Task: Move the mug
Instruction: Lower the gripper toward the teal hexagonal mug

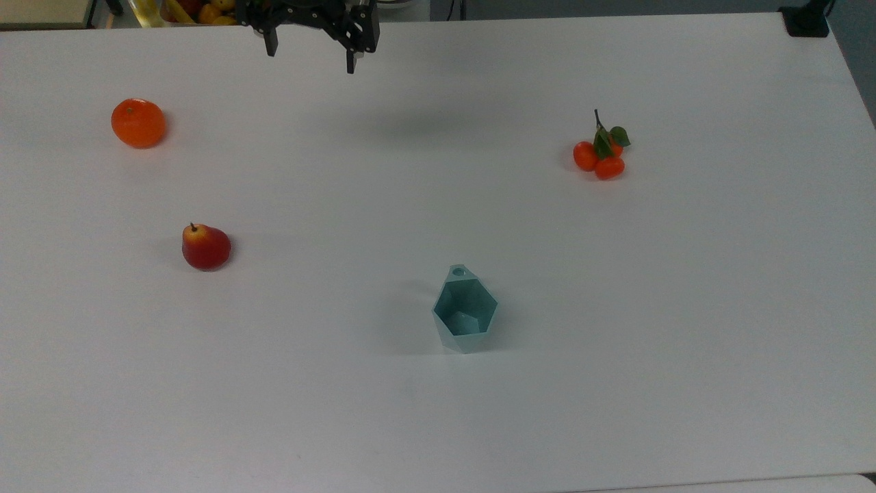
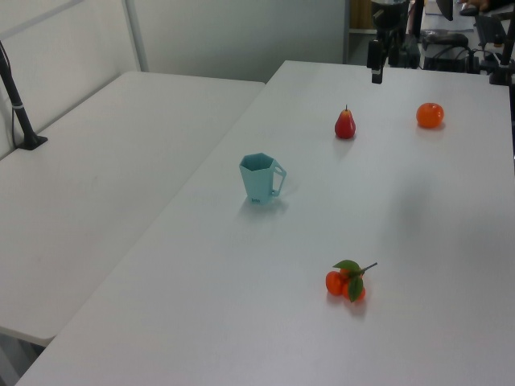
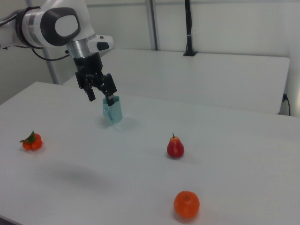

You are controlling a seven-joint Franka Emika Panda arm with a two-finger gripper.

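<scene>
Mug point(image 1: 465, 311) stands upright on the white table point(image 1: 684, 308), mouth up, roughly mid-table and toward the near edge in the top view; its pierced tab handle points toward the far edge there, and toward the left view's right. Nothing touches it. Gripper point(image 1: 311, 53) hangs in the air at the far edge of the table in the top view, fingers spread apart and holding nothing, well apart from the mug (in the right view it overlaps the mug point(image 3: 113, 111) in line of sight, but the top view shows clear table between them). Its shadow falls on the table below, a soft dark patch. Three fruit items lie around, all apart from the mug: a red pear point(image 1: 205, 246) to the top view's left of the mug, an orange point(image 1: 138, 122) farther off toward the far left corner, and a cluster of small tangerines with leaves point(image 1: 601, 153) on the top view's right. A second white table point(image 2: 96, 185) adjoins at the left view's left.
</scene>
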